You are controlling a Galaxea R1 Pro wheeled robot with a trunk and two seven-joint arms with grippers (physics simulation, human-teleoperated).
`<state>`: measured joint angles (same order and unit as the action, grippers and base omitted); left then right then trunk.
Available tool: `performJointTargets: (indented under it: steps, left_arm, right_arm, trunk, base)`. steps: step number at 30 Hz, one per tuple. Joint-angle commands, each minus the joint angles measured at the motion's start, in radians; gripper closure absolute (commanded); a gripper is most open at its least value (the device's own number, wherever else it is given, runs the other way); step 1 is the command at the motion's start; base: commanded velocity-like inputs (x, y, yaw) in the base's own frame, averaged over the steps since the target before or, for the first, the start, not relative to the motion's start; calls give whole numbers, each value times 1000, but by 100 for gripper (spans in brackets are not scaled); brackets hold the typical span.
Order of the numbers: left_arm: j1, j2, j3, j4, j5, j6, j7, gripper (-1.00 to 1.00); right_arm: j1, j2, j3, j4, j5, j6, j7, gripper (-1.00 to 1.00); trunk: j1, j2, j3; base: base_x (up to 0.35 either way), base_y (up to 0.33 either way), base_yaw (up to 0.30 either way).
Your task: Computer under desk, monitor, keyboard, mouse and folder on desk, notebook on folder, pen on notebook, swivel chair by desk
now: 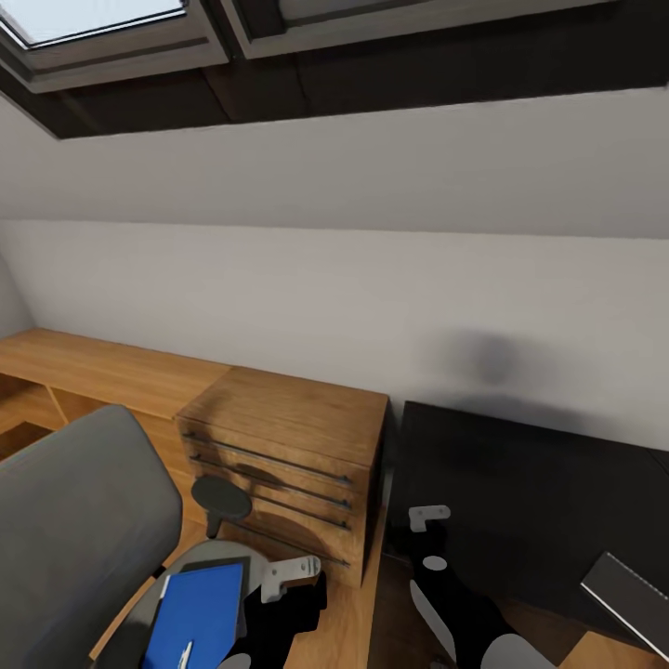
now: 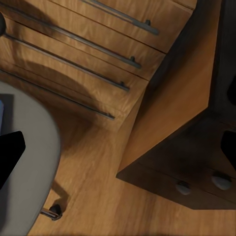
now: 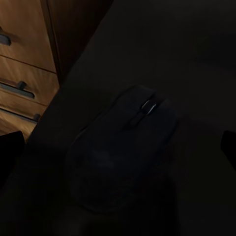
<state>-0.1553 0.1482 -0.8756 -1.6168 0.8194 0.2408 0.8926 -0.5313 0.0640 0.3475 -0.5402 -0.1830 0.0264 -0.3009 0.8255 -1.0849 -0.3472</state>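
- The right tool (image 1: pixel 429 539) hangs over the black table (image 1: pixel 530 483), its fingers apart, with the dark mouse (image 3: pixel 125 147) lying on the table between them
- The left tool (image 1: pixel 290 576) is beside the swivel chair (image 1: pixel 79 520); whether it is apart I cannot tell
- The blue folder (image 1: pixel 197 613) lies on the chair seat, a pen (image 1: pixel 184 653) on it
- The keyboard (image 1: pixel 627 595) is at the table's near edge
- A wooden drawer cabinet (image 1: pixel 288 446) stands just beside the table

folder (image 1: pixel 197 615) on swivel chair (image 1: pixel 79 520), left of desk (image 1: pixel 520 483)
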Motion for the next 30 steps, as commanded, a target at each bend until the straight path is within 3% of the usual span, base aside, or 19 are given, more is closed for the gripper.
performJointTargets:
  steps: [1, 14, 22, 30]
  left_arm:
    - [-1, 1, -2, -2, 3, 5, 7, -100]
    - [-2, 1, -2, -2, 3, 5, 7, -100]
    - [-1, 1, -3, -2, 3, 5, 7, -100]
    - [-1, 1, -3, -2, 3, 5, 7, -100]
  right_arm:
    - [-1, -1, 8, -1, -10, 3, -9, -100]
    - [-1, -4, 8, -1, -12, 3, -9, -100]
    - [-1, -4, 8, -1, -12, 3, -9, -100]
    - [-1, -4, 7, -1, -12, 3, -9, -100]
  trunk:
    - [4, -8, -4]
    - [54, -99, -45]
    - [54, -99, -45]
    - [77, -141, -64]
  base:
    - [0, 0, 0]
    - [0, 0, 0]
    - [0, 0, 0]
    - [0, 0, 0]
